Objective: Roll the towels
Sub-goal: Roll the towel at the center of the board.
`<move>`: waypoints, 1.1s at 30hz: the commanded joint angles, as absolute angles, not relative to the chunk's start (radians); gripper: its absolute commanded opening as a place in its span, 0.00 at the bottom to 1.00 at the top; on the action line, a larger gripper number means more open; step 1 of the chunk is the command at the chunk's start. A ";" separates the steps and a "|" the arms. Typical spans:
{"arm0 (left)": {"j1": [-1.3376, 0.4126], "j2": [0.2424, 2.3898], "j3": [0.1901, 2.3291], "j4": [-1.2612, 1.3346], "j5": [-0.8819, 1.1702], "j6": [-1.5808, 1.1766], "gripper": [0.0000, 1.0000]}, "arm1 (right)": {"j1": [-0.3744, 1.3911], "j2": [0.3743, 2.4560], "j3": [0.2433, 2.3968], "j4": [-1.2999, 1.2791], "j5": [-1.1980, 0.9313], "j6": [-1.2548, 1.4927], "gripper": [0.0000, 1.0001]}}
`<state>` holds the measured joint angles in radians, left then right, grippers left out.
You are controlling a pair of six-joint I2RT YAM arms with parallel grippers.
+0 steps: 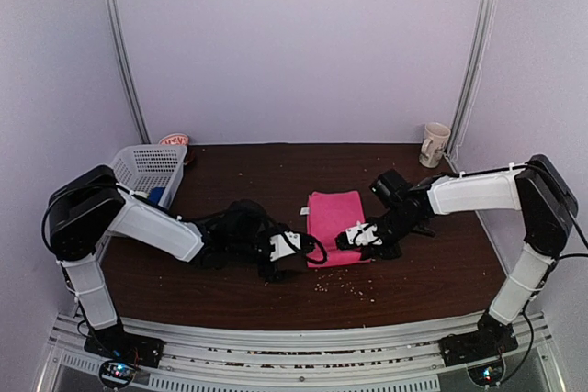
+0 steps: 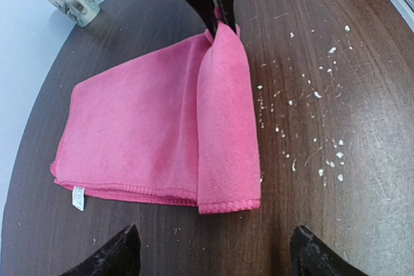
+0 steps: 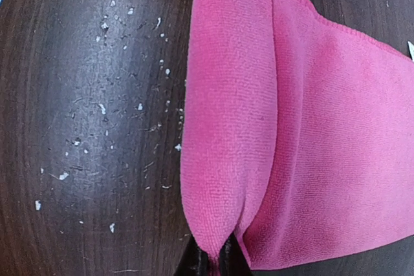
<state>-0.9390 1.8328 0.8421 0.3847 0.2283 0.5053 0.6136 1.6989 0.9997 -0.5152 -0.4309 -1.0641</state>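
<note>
While the right tool (image 3: 210,260) pinches shut on one end of the turned-over strip (image 3: 226,108), the left tool (image 2: 217,258) hangs wide open just off the strip's other end, gripping nothing. That pinch looks meant to keep the first fold from springing flat. The pink towel (image 2: 142,127) lies in the middle of the tabletop (image 2: 349,43), one short edge folded over once, the roll barely begun, white crumbs (image 2: 323,95) scattered beside it.
</note>
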 commanded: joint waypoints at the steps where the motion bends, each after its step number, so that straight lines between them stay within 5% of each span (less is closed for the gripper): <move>1: -0.968 1.848 0.837 0.515 0.211 0.603 0.79 | 0.589 1.726 1.043 -0.680 -0.505 -1.021 0.00; 22: -1.061 1.999 0.909 0.658 0.084 0.656 0.72 | 0.473 1.889 1.210 -0.898 -0.657 -1.008 0.00; 33: -1.062 2.034 0.955 0.623 0.118 0.639 0.38 | 0.469 1.914 1.241 -0.922 -0.658 -1.009 0.00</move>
<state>-1.0580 2.0270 0.9321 0.5751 0.1081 0.6563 0.4747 1.8935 1.2186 -0.8829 -0.6529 -1.0096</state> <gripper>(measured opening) 0.418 0.054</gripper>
